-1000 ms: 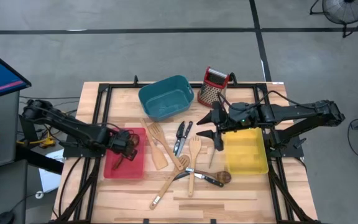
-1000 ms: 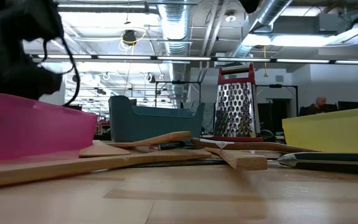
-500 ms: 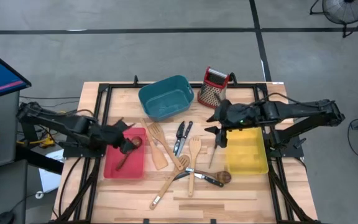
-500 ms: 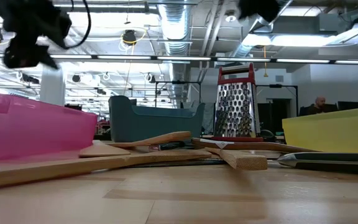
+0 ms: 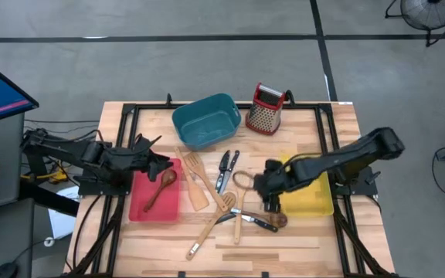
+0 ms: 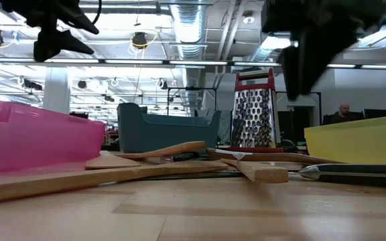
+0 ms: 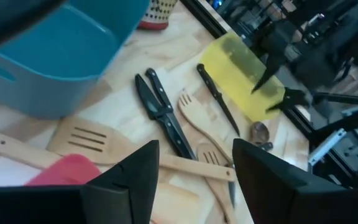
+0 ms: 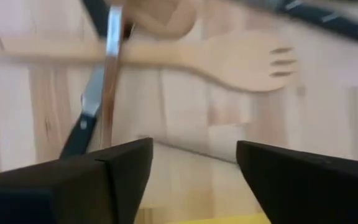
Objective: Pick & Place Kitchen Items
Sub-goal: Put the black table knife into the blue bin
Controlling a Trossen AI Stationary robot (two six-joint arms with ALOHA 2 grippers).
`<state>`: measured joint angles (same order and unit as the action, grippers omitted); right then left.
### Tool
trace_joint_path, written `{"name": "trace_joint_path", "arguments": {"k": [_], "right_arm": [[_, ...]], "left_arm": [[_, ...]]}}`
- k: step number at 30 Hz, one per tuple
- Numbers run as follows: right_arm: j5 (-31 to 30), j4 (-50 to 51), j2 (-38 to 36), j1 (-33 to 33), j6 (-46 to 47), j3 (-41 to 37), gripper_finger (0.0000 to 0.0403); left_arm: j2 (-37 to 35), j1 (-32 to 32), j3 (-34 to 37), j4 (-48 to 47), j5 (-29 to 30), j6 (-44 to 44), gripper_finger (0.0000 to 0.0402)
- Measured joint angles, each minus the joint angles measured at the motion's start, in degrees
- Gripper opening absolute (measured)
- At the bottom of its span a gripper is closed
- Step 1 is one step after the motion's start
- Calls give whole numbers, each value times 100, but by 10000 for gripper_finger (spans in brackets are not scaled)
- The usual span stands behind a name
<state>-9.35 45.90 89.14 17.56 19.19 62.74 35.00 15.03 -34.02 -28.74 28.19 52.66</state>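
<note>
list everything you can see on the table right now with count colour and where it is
Bins: three; teal at the back, red left, yellow right.
Dark wooden spoon: one, in the red bin.
Box grater: one, steel with red top, beside the teal bin.
Pale wooden utensils: several, piled mid-table.
Black-handled knives: a few, among them.
Left end effector: open, above the red bin's back edge.
Right end effector: open, over the pile beside the yellow bin.

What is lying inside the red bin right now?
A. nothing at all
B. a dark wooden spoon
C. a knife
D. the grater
B: seen from above, a dark wooden spoon lies alone in the red bin, while the knives and the grater sit elsewhere on the table.
</note>
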Motion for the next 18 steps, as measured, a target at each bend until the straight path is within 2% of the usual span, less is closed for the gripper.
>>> {"name": "trace_joint_path", "arguments": {"k": [6,11,14,18], "right_arm": [[114,133,726,-19,-671,0,271],[110,548,875,-125,-2134,4,271],[-119,701,940,-159,-2943,10,271],[-277,577,950,-280,-3418,8,271]], "left_arm": [[-4,0,0,25,-24,-26,204],[-3,0,0,29,-71,-133,203],[-2,0,0,33,-73,-146,204],[-2,0,0,40,-76,-146,203]]}}
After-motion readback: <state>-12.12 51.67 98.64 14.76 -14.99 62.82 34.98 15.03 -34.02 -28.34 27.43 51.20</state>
